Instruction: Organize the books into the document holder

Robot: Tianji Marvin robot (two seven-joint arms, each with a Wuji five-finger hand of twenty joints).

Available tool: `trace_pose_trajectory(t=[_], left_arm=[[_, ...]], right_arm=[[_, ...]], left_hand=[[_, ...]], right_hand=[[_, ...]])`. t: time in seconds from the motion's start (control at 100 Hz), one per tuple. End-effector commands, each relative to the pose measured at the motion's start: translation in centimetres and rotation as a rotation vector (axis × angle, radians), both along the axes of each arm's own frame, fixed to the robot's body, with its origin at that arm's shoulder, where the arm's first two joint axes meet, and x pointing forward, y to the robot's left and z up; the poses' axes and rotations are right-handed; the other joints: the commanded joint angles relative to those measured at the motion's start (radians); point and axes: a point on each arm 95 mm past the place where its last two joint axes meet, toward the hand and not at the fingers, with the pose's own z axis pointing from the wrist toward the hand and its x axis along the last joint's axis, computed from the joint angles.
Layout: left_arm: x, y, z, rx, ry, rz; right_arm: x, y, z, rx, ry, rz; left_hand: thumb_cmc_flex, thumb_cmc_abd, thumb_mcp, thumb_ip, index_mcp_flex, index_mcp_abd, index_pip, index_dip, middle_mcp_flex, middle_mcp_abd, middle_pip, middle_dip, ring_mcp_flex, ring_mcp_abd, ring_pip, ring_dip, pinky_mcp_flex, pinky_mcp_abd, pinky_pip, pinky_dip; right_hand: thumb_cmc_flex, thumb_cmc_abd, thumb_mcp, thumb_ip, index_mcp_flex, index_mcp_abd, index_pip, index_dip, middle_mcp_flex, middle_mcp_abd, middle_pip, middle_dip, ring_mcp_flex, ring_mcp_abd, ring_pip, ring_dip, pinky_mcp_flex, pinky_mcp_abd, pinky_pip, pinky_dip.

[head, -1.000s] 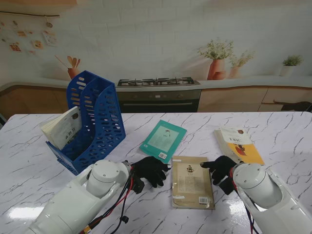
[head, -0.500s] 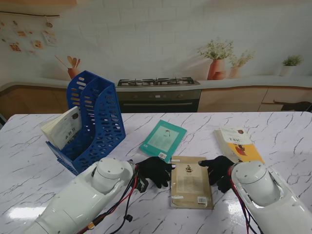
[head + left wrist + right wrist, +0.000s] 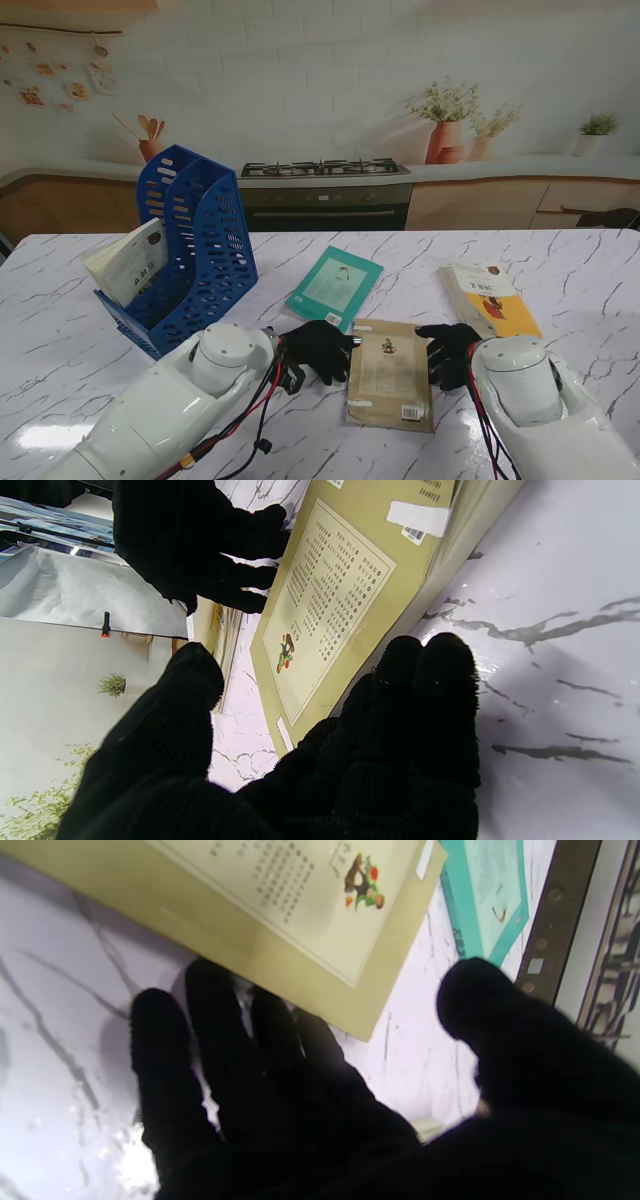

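Tan book lying flat on the marble surface, well right of the blue document holder and nearer to me than it. Flanked on both long edges: left hand on the holder side, right hand on the far side.

Left hand spread, thumb apart from the other fingers, fingertips at the book's edge where cover meets surface; gripping nothing. Right hand likewise spread, fingers at or just under the opposite edge, thumb raised clear; no hold yet. True contact on that side hard to judge from the blurred wrist view.

Green book between the tan book and the holder; yellow book farther right of the tan one. One book already leaning in the holder's outer slot.

Likely risks from here:
- Book skating across the slick marble instead of lifting, if one hand presses before the other.
- Fingers riding over the cover rather than under the edge, so only the cover lifts and the pages sag.
- Tan book nudged into the green book on the way to the holder.
- Holder tipped or shoved by a book arriving tilted.
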Motion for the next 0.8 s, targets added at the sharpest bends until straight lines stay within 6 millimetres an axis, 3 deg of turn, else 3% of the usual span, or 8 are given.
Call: trace_pose_trajectory(t=[0.0,0.15,0.21,0.24,0.36,0.39,0.44,0.79], left_arm=[[-2.12,-1.18,-2.34,-0.010,0.058,-0.036],[-2.17,-1.26,-2.38,-0.016,0.058,-0.036],[-2.16,-1.27,-2.40,-0.019,0.057,-0.037],[-2.16,-1.27,-2.42,-0.020,0.057,-0.038],[-2.18,-1.27,-2.45,-0.023,0.056,-0.038],[-2.18,-1.27,-2.47,-0.024,0.055,-0.038],[-2.19,-1.27,-2.50,-0.024,0.053,-0.037],[-2.21,-1.20,-2.65,-0.035,0.040,-0.023]], right_arm=[[-1.93,2.69,-2.73,0.110,0.117,0.002],[-1.81,2.98,-2.32,0.167,0.131,-0.062],[-1.78,2.98,-2.34,0.164,0.125,-0.062],[-1.74,2.97,-2.35,0.164,0.124,-0.064],[-1.61,3.05,-2.30,0.165,0.120,-0.075],[-1.58,3.07,-2.30,0.163,0.118,-0.076],[-1.53,3.08,-2.31,0.163,0.118,-0.079],[-1.52,3.22,-1.98,0.170,0.135,-0.123]], left_hand=[[0.015,0.008,0.014,0.024,0.038,-0.025,0.011,0.009,-0.027,-0.031,-0.057,-0.036,-0.019,0.089,-0.040,-0.014,-0.027,0.022,0.050,-0.018],[0.014,0.006,0.021,0.024,0.036,-0.029,0.015,0.007,-0.030,-0.022,-0.062,-0.039,0.054,-0.007,0.048,0.012,-0.018,0.020,0.058,-0.022],[0.017,0.006,0.021,0.024,0.036,-0.030,0.019,0.008,-0.024,-0.040,-0.056,-0.036,-0.157,0.214,-0.008,0.004,-0.029,0.031,0.053,-0.023],[0.016,0.006,0.022,0.024,0.034,-0.031,0.021,0.008,-0.032,-0.022,-0.065,-0.040,0.101,-0.065,0.046,-0.001,-0.016,0.015,0.062,-0.021],[0.015,0.005,0.023,0.024,0.027,-0.035,0.026,0.006,-0.034,-0.027,-0.066,-0.041,0.130,-0.087,0.015,-0.010,-0.013,0.015,0.059,-0.026],[0.016,0.004,0.024,0.024,0.024,-0.036,0.029,0.006,-0.032,-0.041,-0.061,-0.038,-0.021,0.132,-0.074,-0.001,-0.026,0.035,0.053,-0.027],[0.015,0.005,0.025,0.024,0.012,-0.047,0.027,0.004,-0.045,-0.042,-0.067,-0.041,0.073,-0.014,0.006,0.024,-0.025,0.022,0.067,-0.018],[0.016,0.009,0.019,0.026,-0.050,-0.094,0.053,0.006,-0.086,-0.092,-0.068,-0.040,0.043,-0.009,0.025,0.027,-0.054,0.043,0.088,0.026]], right_hand=[[0.023,-0.040,0.022,-0.027,-0.027,-0.005,-0.055,-0.017,-0.087,0.002,-0.124,-0.069,-0.079,-0.146,-0.190,-0.100,-0.014,-0.057,0.004,0.027],[0.042,-0.037,0.027,-0.026,-0.044,-0.029,-0.045,0.021,-0.109,-0.026,-0.073,-0.049,-0.089,-0.170,-0.160,-0.083,-0.040,-0.044,0.008,0.054],[0.045,-0.035,0.024,-0.025,-0.055,-0.059,-0.039,0.040,-0.119,-0.057,-0.054,-0.042,-0.090,-0.193,-0.147,-0.076,-0.041,-0.042,0.009,0.061],[0.048,-0.033,0.025,-0.024,-0.063,-0.070,-0.038,0.047,-0.127,-0.067,-0.048,-0.039,-0.092,-0.201,-0.142,-0.073,-0.043,-0.040,0.009,0.064],[0.065,-0.027,0.022,-0.020,-0.080,-0.108,-0.024,0.089,-0.147,-0.104,-0.002,-0.021,-0.097,-0.226,-0.115,-0.057,-0.053,-0.031,0.010,0.075],[0.069,-0.026,0.024,-0.019,-0.085,-0.113,-0.019,0.102,-0.153,-0.108,0.014,-0.014,-0.097,-0.229,-0.109,-0.053,-0.056,-0.025,0.008,0.076],[0.075,-0.022,0.022,-0.018,-0.093,-0.123,-0.016,0.122,-0.164,-0.114,0.036,-0.003,-0.096,-0.237,-0.099,-0.047,-0.061,-0.012,0.006,0.081],[0.062,-0.006,-0.009,-0.011,-0.124,-0.128,-0.007,0.190,-0.230,-0.106,0.168,0.142,-0.097,-0.253,0.015,0.023,-0.068,0.011,0.027,0.113]])
